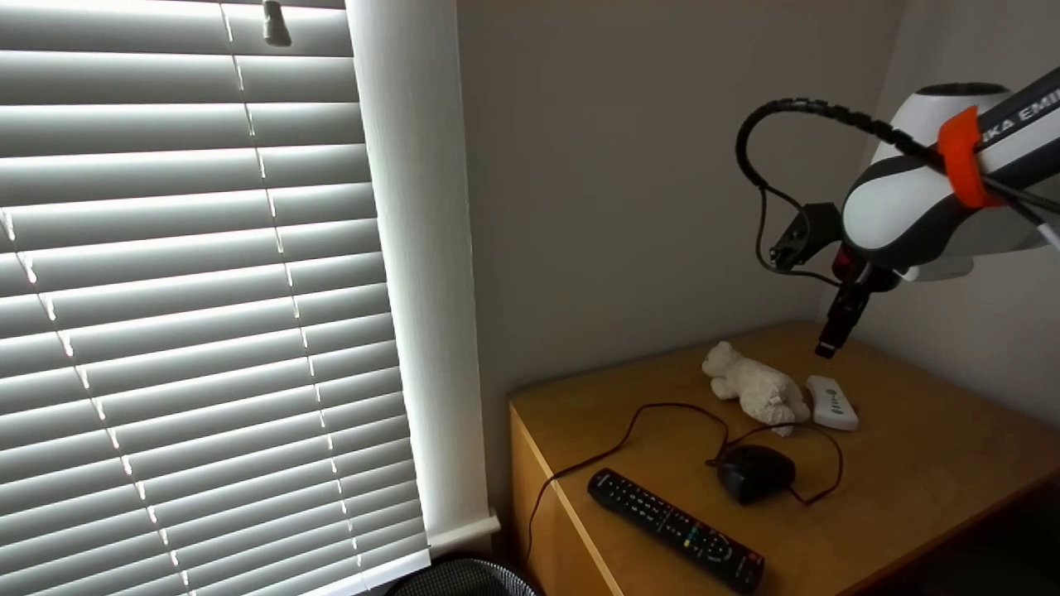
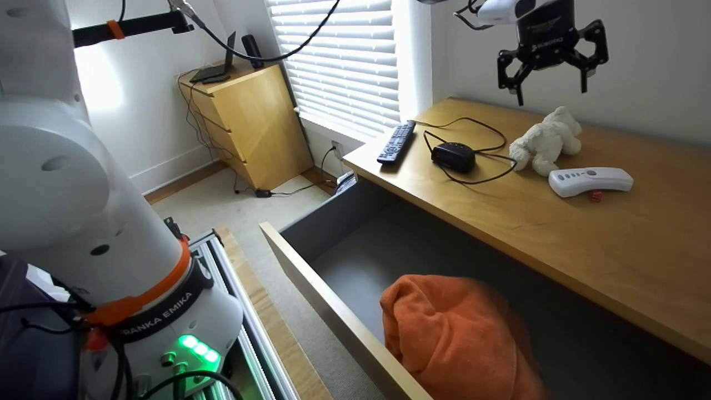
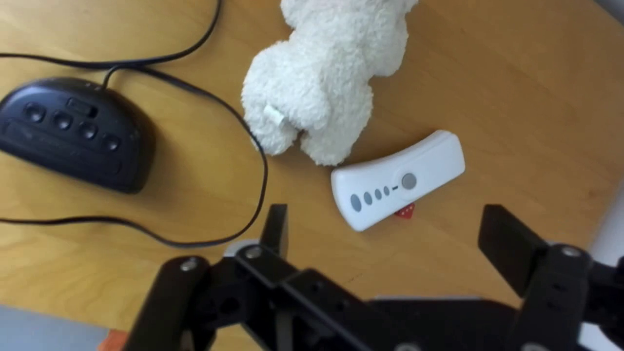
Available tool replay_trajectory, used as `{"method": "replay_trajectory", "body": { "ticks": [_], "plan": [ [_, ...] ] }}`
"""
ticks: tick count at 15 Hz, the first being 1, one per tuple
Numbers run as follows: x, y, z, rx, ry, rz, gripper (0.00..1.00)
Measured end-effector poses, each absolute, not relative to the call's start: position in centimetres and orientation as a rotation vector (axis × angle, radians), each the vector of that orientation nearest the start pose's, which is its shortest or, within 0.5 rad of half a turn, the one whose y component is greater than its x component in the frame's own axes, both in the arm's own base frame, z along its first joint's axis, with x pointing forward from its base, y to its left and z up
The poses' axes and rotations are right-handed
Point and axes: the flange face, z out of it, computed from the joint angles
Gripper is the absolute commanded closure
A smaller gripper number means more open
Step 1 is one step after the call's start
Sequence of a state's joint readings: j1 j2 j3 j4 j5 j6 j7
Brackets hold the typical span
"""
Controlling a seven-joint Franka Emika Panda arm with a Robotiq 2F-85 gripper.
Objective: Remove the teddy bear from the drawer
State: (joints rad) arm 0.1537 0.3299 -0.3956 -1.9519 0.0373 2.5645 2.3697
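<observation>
The teddy bear, a cream-white plush toy, lies on the wooden dresser top, in both exterior views (image 1: 755,387) (image 2: 547,141). In the wrist view the teddy bear (image 3: 331,73) is at the top middle, its head cut off by the frame edge. The open drawer (image 2: 344,310) below the top holds an orange cloth (image 2: 444,333); the cloth hides part of the drawer floor. My gripper (image 2: 552,97) is open and empty, above the dresser top and apart from the bear. It also shows in the wrist view (image 3: 385,212) and an exterior view (image 1: 826,348).
A white device (image 3: 399,178) lies by the bear's rear, with a red die (image 3: 405,211) at its edge. A black mouse-shaped device (image 2: 452,156) with a looping cord and a black remote (image 2: 396,143) lie on the dresser top (image 2: 639,233). A wall stands behind.
</observation>
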Motion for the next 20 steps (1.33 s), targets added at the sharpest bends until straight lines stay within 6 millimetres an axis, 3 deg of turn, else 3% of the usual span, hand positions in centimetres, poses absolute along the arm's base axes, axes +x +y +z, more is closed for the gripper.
{"method": "replay_trajectory", "body": {
  "ticks": [6,12,15,18,20],
  "plan": [
    [53.9,-14.7,39.2,-0.833,2.814,-0.279,0.00],
    [44.4,-15.4,42.7,-1.225,2.565,-0.333,0.00],
    [40.1,-15.7,44.5,-1.476,2.491,-0.269,0.00],
    [37.3,-16.1,46.7,-1.709,2.394,-0.243,0.00],
    [36.4,-16.3,47.7,-1.776,2.348,-0.260,0.00]
  ]
}}
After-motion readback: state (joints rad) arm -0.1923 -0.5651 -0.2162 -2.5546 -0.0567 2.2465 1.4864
